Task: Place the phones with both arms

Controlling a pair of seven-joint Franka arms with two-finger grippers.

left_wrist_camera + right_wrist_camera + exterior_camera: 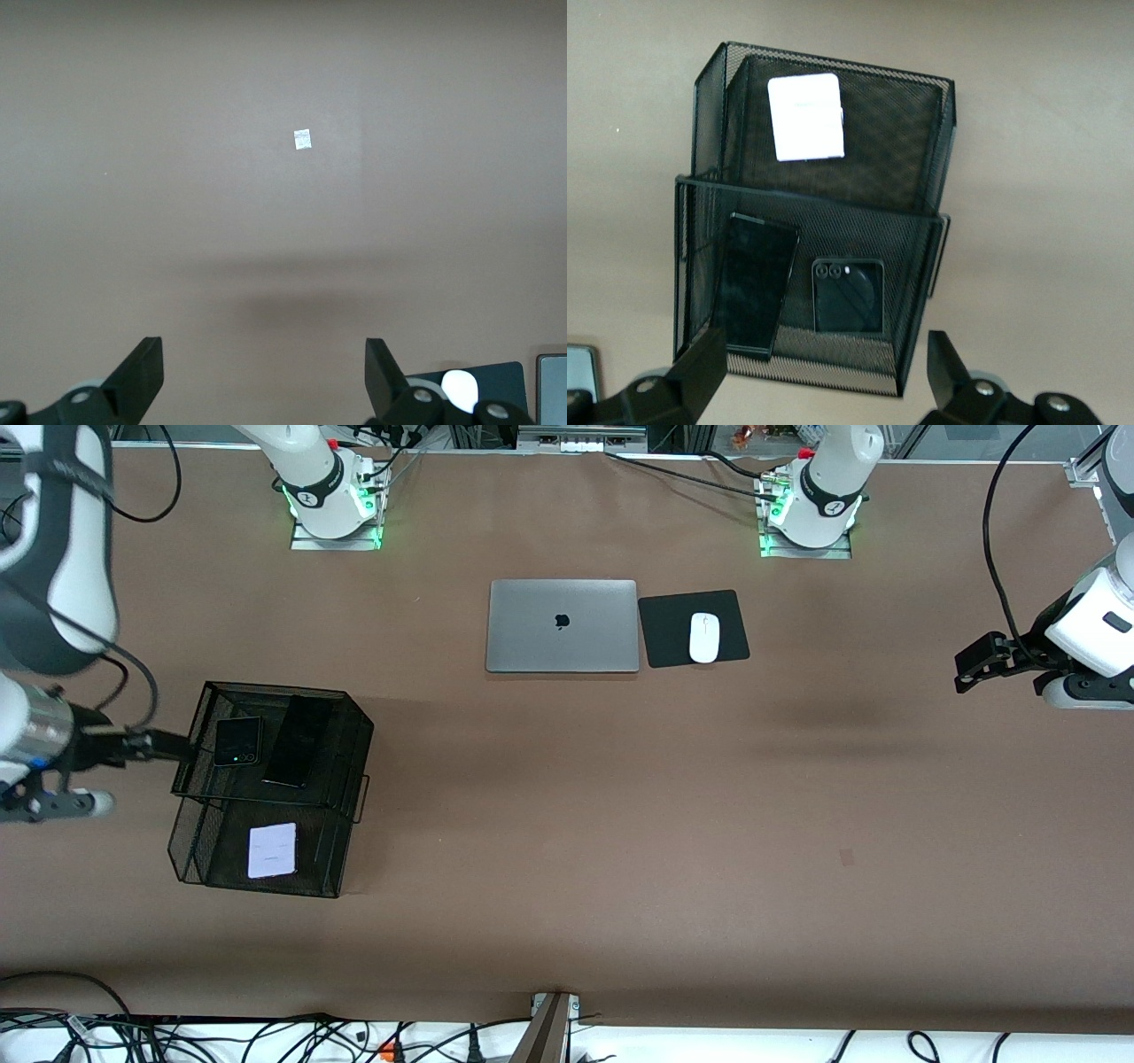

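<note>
Black mesh two-tier organizer (921, 257) standing on the brown desk (1045, 133). Upper tier holding two phones lying side by side: long slim black phone (753, 283), and at its 9 o'clock, small square black phone (848, 295). Lower tier holding small white phone (804, 117). Right tool (824, 367) hovering over the organizer's edge, fingers (704, 367) standing wide apart.

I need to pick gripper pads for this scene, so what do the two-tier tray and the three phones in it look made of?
The tray looks like black wire mesh, probably painted metal: you see through its walls. The long phone and the square phone show glossy black faces, likely glass. The pale phone on the lower tier looks matt white, plastic or glass; unclear.
</note>
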